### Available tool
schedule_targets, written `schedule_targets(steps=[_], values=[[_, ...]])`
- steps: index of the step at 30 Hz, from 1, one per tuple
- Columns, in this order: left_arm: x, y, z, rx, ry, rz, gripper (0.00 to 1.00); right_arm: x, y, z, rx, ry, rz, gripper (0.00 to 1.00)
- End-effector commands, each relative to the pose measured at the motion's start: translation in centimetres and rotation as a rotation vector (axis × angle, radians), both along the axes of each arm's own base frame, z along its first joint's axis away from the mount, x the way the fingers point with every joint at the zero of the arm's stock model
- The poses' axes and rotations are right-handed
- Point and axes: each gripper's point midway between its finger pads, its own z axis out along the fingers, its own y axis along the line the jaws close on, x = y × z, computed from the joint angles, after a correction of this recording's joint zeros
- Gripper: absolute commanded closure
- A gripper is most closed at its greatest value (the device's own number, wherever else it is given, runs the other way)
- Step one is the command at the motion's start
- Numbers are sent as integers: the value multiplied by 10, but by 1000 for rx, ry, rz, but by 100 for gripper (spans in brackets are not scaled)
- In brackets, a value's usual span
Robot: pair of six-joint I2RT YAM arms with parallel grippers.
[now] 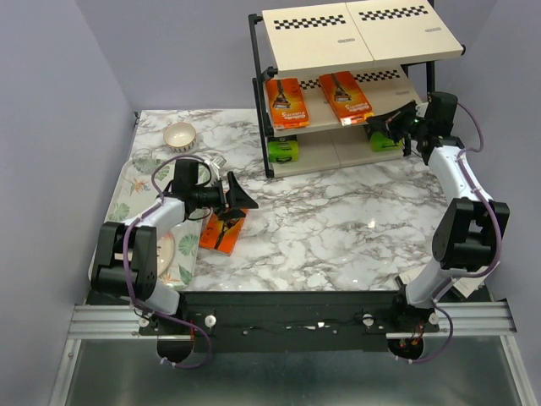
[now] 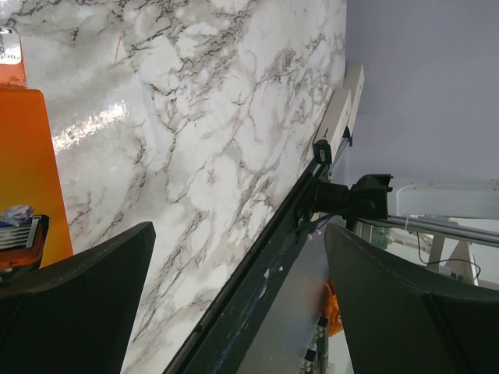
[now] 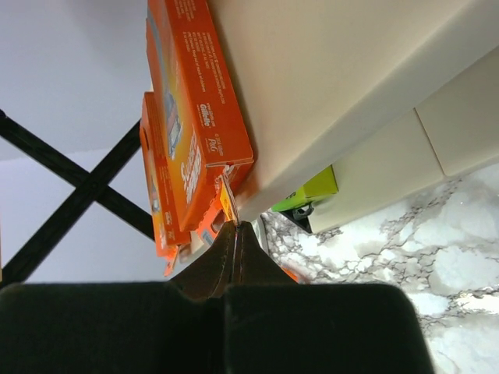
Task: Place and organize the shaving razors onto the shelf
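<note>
Right hand (image 3: 236, 231) closed beside orange Gillette pack (image 3: 201, 117).

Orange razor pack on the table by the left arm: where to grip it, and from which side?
Probably pinch its two long edges across the narrow width, coming straight down: the orange pack lies flat on the table, and the open left gripper hovers beside it.

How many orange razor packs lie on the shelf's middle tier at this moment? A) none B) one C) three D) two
D: the middle tier of the shelf bears a left orange pack and a right orange pack side by side; the third orange pack lies off the shelf.
</note>
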Motion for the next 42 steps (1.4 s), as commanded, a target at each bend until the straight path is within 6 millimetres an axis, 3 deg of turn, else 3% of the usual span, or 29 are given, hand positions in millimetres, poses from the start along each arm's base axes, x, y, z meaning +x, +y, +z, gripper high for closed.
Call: schedule_targets(steps=[1,10,19,21,22,26,27,28,31,32,34,35,36,38,39,42], values=[[10,2,0,34,-29,-7,1,5,-6,-6,45,68,-79,99],[13,2,-1,43,-32,-9,1,11,-2,-9,7,27,-29,99],[9,6,-6,77,-30,-5,1,20,17,-5,-9,31,-8,98],[13,9,-7,110,-42,10,1,16,18,-4,-14,33,-4,91],[11,12,-11,143,-46,6,1,14,17,-5,-28,28,1,81],[25,28,-7,274,-131,19,1,-6,19,20,-54,-68,52,47],[29,34,-10,320,-143,36,1,-15,20,35,-63,-107,60,41],[27,38,-11,344,-138,33,1,-19,20,38,-80,-126,70,30],[30,56,-21,472,-154,38,1,-43,23,46,-110,-167,103,15],[29,61,-24,504,-156,39,1,-53,25,34,-111,-145,119,13],[28,77,-35,603,-151,65,1,-70,28,30,-147,-167,151,9],[25,81,-38,627,-150,71,1,-79,32,19,-150,-146,177,9],[25,85,-41,647,-150,75,1,-90,34,-6,-151,-97,196,9],[28,95,-47,704,-141,119,1,-108,38,-28,-180,-79,241,9],[30,99,-49,726,-140,139,1,-120,40,-53,-176,-23,253,9],[42,112,-49,792,-155,202,1,-141,47,-75,-199,-4,295,9]])
